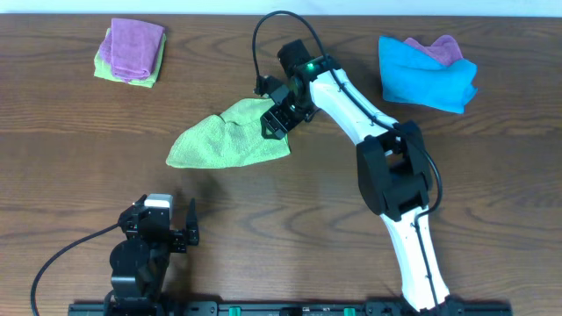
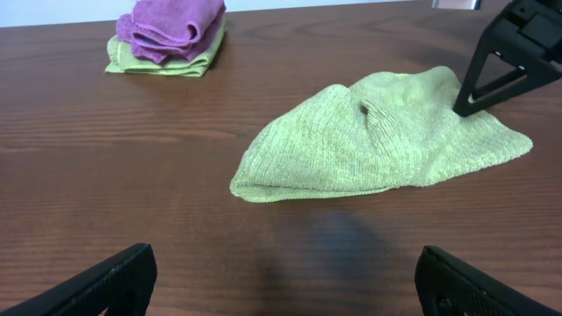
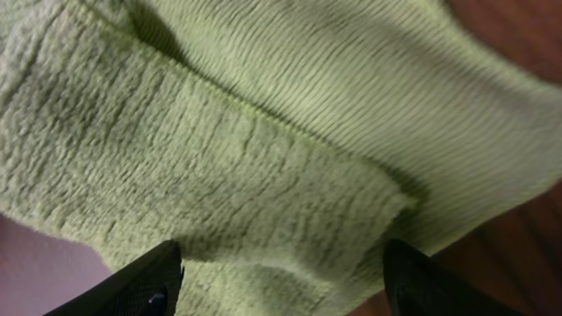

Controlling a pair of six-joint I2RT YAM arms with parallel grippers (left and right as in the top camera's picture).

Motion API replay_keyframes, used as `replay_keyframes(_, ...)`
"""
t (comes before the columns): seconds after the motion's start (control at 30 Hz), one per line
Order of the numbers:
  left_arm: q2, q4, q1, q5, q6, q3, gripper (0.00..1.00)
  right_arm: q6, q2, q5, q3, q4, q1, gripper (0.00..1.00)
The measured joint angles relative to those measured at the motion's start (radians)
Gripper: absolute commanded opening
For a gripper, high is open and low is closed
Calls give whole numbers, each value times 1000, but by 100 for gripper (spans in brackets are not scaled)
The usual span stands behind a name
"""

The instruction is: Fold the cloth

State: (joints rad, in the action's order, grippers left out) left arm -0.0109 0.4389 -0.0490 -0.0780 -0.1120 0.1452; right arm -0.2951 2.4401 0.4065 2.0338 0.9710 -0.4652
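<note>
Right gripper (image 3: 281,254): fingers spread with nothing pinched, low over the far-right corner of the green cloth (image 1: 224,140). I judge it is lining up on that edge to carry it over.
Contact: I cannot tell whether the tips touch the fabric.
Green cloth: mid-counter (image 1: 88,175), a rumpled wedge with one layer lapped over another, not a tidy fold yet.
Left gripper (image 2: 285,268): wide open, empty, near the front edge and well apart from the cloth, which I read as leaving the right arm room.
Purple-and-green stack (image 1: 130,53): far left, neatly folded, likely finished pieces.
Blue cloth (image 1: 426,70): far right, heaped, probably waiting.
Risk: pinching both layers together.
</note>
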Motion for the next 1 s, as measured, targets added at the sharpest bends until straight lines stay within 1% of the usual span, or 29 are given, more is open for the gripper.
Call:
replay_keyframes(0.03,0,0,0,0,0,0,95,4,0,-4,0,-5,1,69)
replay_keyframes(0.1,0,0,0,0,0,0,95,14,0,-9,0,-10,3,56)
replay_keyframes(0.13,0,0,0,0,0,0,95,17,0,-10,0,-12,4,47)
replay_keyframes(0.2,0,0,0,0,0,0,95,20,0,-5,0,-14,4,26)
replay_keyframes(0.23,0,0,0,0,0,0,95,22,0,-1,0,-13,4,18)
replay_keyframes(0.27,0,0,0,0,0,0,95,25,0,6,0,-13,4,8)
replay_keyframes(0.3,0,0,0,0,0,0,95,24,0,12,0,-14,4,1)
replay_keyframes(0.5,0,0,0,0,0,0,95,54,0,44,0,-13,4,1)
replay_keyframes(0.63,0,0,0,0,0,0,95,78,1,50,26,24,18,1)
replay_keyframes(0.77,0,0,0,0,0,0,95,104,4,39,156,99,74,1)
replay_keyframes(1.0,0,0,0,0,0,0,95,132,4,-20,491,238,245,1)
